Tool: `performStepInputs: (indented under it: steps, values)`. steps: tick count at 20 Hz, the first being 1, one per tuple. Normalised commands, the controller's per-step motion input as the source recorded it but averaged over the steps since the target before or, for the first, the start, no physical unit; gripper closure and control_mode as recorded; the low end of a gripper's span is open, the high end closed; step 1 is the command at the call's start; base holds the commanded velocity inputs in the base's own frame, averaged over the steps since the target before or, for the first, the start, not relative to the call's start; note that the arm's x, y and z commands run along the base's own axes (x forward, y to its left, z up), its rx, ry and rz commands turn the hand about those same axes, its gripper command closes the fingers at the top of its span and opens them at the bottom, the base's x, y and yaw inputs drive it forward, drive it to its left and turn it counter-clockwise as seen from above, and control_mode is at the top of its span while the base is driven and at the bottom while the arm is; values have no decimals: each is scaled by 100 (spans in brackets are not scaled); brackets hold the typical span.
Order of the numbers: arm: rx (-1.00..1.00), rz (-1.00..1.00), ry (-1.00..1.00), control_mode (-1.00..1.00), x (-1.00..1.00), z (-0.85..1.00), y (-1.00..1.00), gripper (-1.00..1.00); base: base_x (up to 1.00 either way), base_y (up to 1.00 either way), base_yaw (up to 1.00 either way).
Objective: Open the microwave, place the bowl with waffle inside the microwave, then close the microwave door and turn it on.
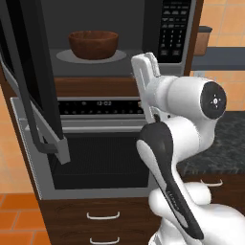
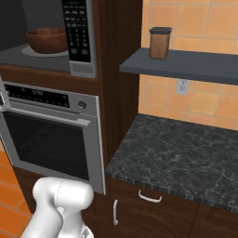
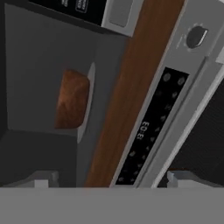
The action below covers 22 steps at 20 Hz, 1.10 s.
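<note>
Nearest to me the gripper [image 3: 109, 177] hangs empty, its two light grey fingertips [image 3: 41, 179] spread wide with nothing between them, just outside the mouth of the microwave [image 1: 119, 57]. Beyond the tips runs the brown wood strip, then the wall oven's [image 1: 95, 143] clock panel. To the arm's left the microwave door [image 1: 33, 91] stands swung wide open, its long vertical bar handle [image 1: 36, 119] down its free edge, out toward the room. That, I judge, is what the next move turns on: the hand has to go left and round the panel's outer face to push it shut. Farthest in, the bowl with waffle [image 1: 93, 44] sits on the grey turntable [image 1: 64, 56]; the waffle itself I cannot make out
</note>
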Motion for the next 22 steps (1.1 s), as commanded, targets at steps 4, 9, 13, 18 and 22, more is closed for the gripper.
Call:
performStepInputs:
  steps: [4,9,13,18,22]
  values:
    - [-3,10,17,-100,-100,-61,-26,-100,0,0,0]
    - [2,13,-17,-100,-100,-87,-20,-100,0,0,0]
    - [-6,6,-2,-100,-32,-93,2,-100,0,0,0]
    - [-5,5,-11,-100,-2,-87,10,-100,0,0,0]
    - [-2,9,-30,-100,-51,-78,33,-100,0,0,0]
